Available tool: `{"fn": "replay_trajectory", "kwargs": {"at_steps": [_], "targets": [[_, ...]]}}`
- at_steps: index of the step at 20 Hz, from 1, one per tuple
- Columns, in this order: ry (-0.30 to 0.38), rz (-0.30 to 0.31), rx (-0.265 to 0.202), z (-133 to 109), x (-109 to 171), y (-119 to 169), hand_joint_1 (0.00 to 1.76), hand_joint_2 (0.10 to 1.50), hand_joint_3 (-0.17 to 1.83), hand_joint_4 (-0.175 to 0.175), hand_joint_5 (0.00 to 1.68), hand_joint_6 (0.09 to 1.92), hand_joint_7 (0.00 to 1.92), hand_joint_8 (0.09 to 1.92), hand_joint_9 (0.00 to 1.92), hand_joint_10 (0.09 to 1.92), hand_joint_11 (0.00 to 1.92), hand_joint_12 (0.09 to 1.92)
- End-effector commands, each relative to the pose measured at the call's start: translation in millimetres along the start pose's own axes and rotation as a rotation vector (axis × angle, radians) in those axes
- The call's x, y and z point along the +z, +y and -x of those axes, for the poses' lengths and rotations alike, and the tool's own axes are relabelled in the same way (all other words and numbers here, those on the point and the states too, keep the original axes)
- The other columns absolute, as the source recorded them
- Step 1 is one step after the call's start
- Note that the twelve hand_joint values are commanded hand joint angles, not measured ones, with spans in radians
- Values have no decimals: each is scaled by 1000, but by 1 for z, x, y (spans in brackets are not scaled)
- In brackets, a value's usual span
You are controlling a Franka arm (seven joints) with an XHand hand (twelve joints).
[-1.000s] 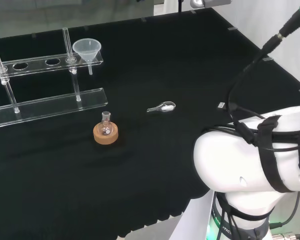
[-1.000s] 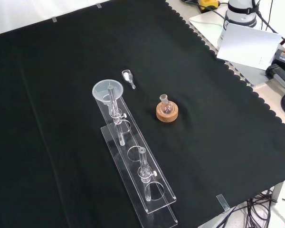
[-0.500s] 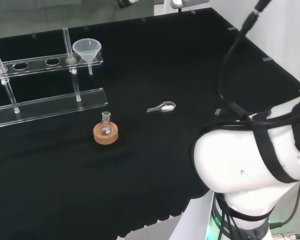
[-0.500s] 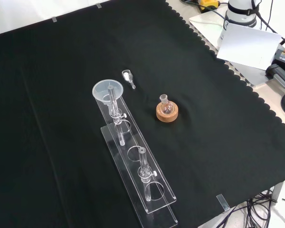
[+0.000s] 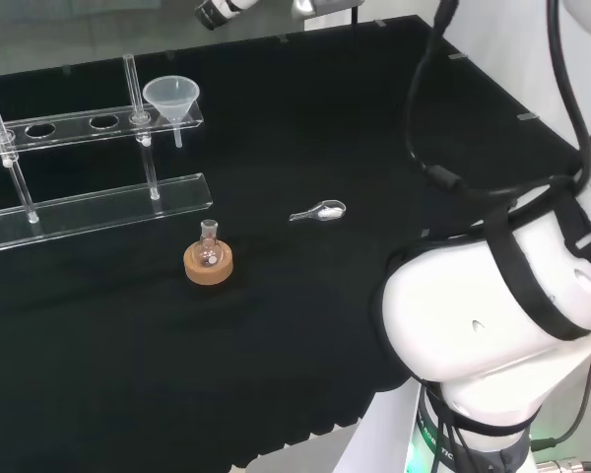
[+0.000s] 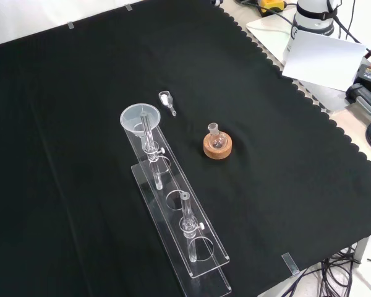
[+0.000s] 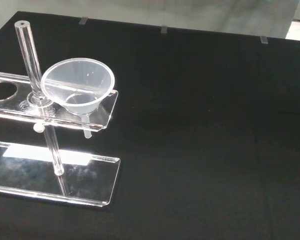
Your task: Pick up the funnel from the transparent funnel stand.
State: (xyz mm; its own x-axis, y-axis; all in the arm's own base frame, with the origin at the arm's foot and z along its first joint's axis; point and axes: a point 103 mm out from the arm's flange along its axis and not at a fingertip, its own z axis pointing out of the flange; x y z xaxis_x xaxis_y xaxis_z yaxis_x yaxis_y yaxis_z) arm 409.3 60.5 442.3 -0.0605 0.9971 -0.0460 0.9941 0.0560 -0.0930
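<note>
Right now the funnel [image 5: 171, 97] sits upright in the end hole of the transparent funnel stand [image 5: 89, 202], its wide mouth up and its short stem hanging through the upper shelf toward the lower plate, so its long axis runs vertical. In the head view that end of the stand is the right-hand one, and in the front view the funnel [image 6: 140, 117] is at the far end of the stand [image 6: 179, 216], toward the arm's side of the counter [image 6: 62, 93]. The wrist view looks down on the funnel [image 7: 78, 88] from above and off to one side, with a clear upright post [image 7: 31, 62] just beside its rim. That suggests the robot hand is high above the counter, and the funnel lies below and ahead of it. I cannot tell whether its fingers are spread or curled. The relation that matters most, I judge, is the post touching or nearly touching the bowl's rim: a grasp would have to come from the open side, away from the post, and lift straight up along the stem's axis so the stem clears its hole. A small flask on a cork ring [image 5: 208, 259] and a little scoop [image 5: 318, 211] lie well apart from the stand.
</note>
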Motion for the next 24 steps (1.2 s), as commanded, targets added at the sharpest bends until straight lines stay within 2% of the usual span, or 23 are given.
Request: {"fn": "replay_trajectory", "kwargs": {"at_steps": [1,7,9,11,12,14,15,17,19,24], "targets": [[-46,-7,3,-9,15,37,620,577,64,37,0,87,0,87,0,87,0,87],[-94,-108,-8,-11,36,62,649,571,54,25,0,87,0,87,0,87,0,87],[-133,-142,-18,-14,41,72,641,568,50,22,0,87,0,87,0,87,0,87],[-212,-149,-46,-22,44,79,672,566,47,19,0,87,0,87,0,87,25,87],[-242,-151,-61,-27,44,82,709,576,20,23,0,87,0,87,0,87,20,231],[-291,-147,-89,-36,45,85,785,586,-11,7,0,87,0,87,0,87,6,855],[-308,-149,-98,-40,46,87,820,587,-16,1,0,87,0,87,0,87,2,1088],[-323,-154,-108,-45,50,91,871,587,-19,-9,0,87,0,87,0,87,0,1346],[-318,-169,-107,-45,54,94,892,586,-18,-16,0,87,0,87,0,87,0,1459],[-307,-195,-95,-46,63,103,873,580,-20,-21,0,87,0,87,0,87,0,1500]]}}
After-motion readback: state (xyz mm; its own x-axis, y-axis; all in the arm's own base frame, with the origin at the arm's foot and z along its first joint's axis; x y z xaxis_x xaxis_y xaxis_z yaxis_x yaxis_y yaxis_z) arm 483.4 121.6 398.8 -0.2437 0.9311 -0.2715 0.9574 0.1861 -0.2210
